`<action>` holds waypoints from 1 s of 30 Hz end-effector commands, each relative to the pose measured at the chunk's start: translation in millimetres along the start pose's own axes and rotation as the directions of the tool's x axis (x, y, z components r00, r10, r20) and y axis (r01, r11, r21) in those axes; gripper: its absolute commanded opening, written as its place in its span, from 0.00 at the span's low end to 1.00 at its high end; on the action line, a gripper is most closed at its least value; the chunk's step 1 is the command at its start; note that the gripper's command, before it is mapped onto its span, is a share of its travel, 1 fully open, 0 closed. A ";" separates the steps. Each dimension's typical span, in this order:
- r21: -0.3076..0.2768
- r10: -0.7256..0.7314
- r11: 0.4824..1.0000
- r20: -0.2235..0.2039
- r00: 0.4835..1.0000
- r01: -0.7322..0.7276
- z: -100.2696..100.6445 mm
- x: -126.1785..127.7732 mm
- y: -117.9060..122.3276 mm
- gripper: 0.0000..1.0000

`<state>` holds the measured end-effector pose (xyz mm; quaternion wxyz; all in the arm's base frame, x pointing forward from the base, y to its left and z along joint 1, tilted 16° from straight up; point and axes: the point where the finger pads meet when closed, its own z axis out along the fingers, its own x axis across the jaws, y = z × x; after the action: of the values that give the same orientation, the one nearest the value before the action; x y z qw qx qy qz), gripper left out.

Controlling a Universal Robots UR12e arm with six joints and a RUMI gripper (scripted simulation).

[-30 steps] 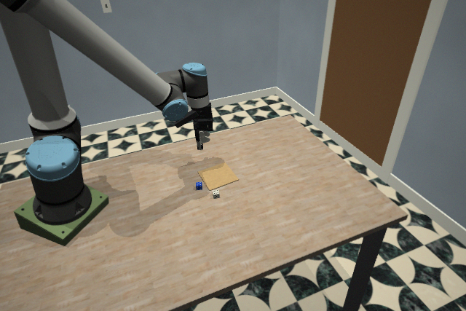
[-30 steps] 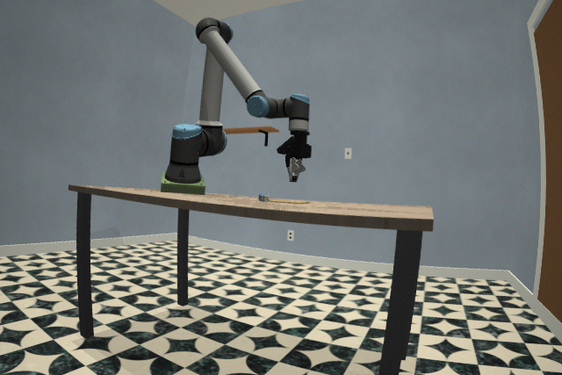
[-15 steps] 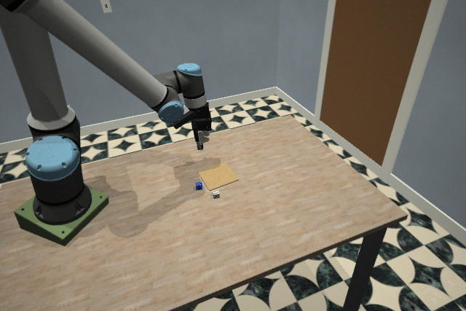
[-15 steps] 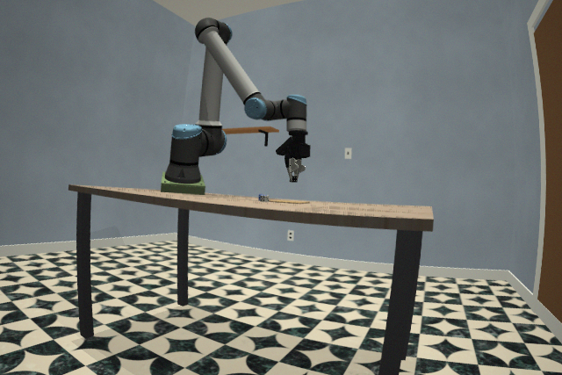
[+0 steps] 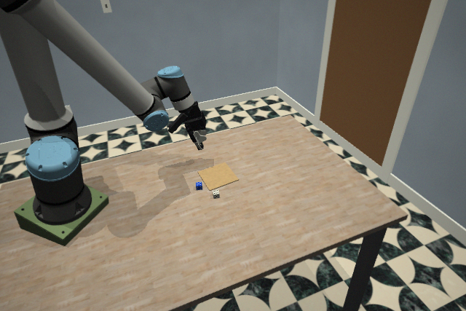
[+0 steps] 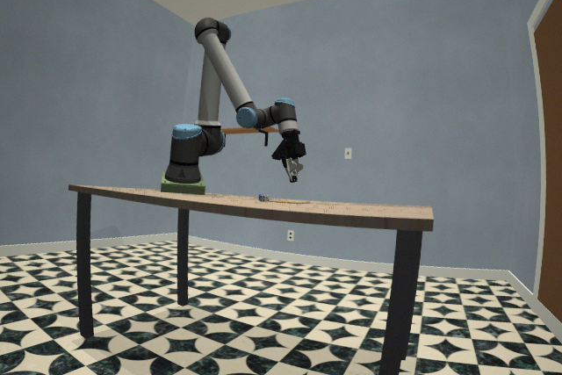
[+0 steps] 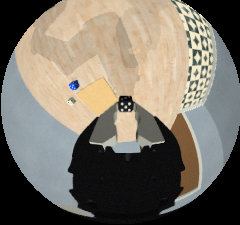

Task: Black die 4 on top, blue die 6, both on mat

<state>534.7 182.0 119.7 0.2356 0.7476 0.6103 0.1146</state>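
My gripper (image 5: 199, 146) (image 6: 293, 178) (image 7: 125, 102) is shut on the black die (image 7: 126, 103) and holds it in the air above the table, up and behind the mat in the top view. White pips show on the black die's side toward the wrist camera. The tan mat (image 5: 218, 176) (image 7: 98, 96) lies flat on the table. The blue die (image 5: 199, 186) (image 7: 74, 85) sits on the table just off the mat's left corner. The white die (image 5: 215, 194) (image 7: 71, 101) sits on the table off the mat's near edge. Their top numbers are too small to tell surely.
The wooden table (image 5: 263, 224) (image 6: 363, 211) carries the green base plate (image 5: 99, 199) (image 6: 182, 187) of the arm at its left. The blue and white dice stand close to each other and close to the mat's edge. The arm's shadow falls across the table.
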 end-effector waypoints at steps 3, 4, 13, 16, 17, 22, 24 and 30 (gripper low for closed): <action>-0.153 0.000 0.988 -0.001 1.000 0.000 0.3 0.4 0.0 0.06; -0.175 -0.001 0.985 -0.001 1.000 0.001 0.8 0.7 0.2 0.06; -0.322 -0.001 0.947 -0.001 1.000 0.001 0.5 0.9 -0.2 0.06; -0.378 0.000 0.926 -0.001 1.000 0.000 -0.2 0.7 -0.8 0.06; -0.396 0.000 0.918 -0.001 1.000 -0.001 -0.8 0.3 -1.3 0.06; -0.474 -0.001 0.880 -0.001 1.000 0.000 -0.2 1.1 -0.7 0.06; -0.474 -0.001 0.880 -0.001 1.000 0.000 -0.2 1.1 -0.7 0.06; -0.548 0.000 0.837 -0.001 1.000 0.000 -0.9 0.9 -1.3 0.06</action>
<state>532.0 182.6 119.8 0.4200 0.6627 0.5596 0.2671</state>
